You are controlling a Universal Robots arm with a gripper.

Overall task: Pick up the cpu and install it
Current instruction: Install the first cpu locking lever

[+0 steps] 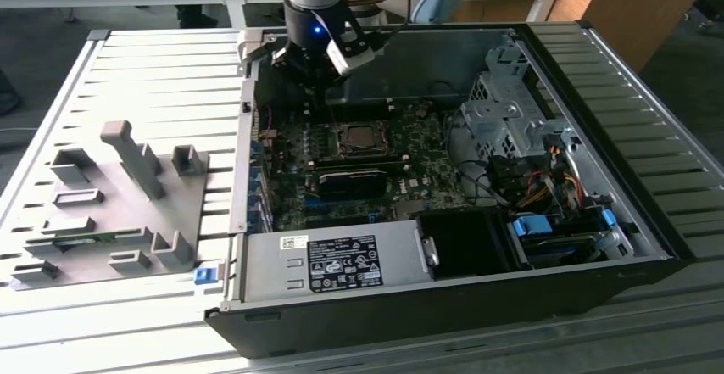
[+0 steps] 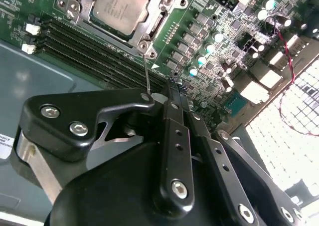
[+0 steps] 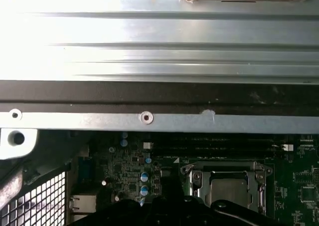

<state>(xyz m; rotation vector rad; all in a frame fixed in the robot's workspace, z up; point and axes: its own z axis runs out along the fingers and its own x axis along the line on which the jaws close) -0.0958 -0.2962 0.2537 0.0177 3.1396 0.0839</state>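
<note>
In the exterior view I hang inside the open computer case (image 1: 633, 221), my gripper (image 1: 320, 81) above the far end of the motherboard (image 1: 351, 187), and the cpu (image 1: 362, 139) already lies in its socket (image 1: 359, 140) a little nearer the camera than I am. Nothing hangs from me that I can make out here. In the second wrist view my fingers (image 2: 174, 126) stand pressed together, nothing between them, with their tip over the memory slots (image 2: 94, 51) just beside the socket; the cpu (image 2: 118, 6) sits silvery-grey inside the metal frame (image 2: 149, 34), and the thin retention lever (image 2: 146, 74) stands up close to my fingertips. I judge that to be the hazard: a careless sideways drift could snag that wire or knock the capacitors (image 2: 202, 60) nearby. In the first wrist view the cpu (image 3: 229, 191) looks level in the frame, with the case wall (image 3: 149, 118) near, so a hasty lift might clip that edge.
</note>
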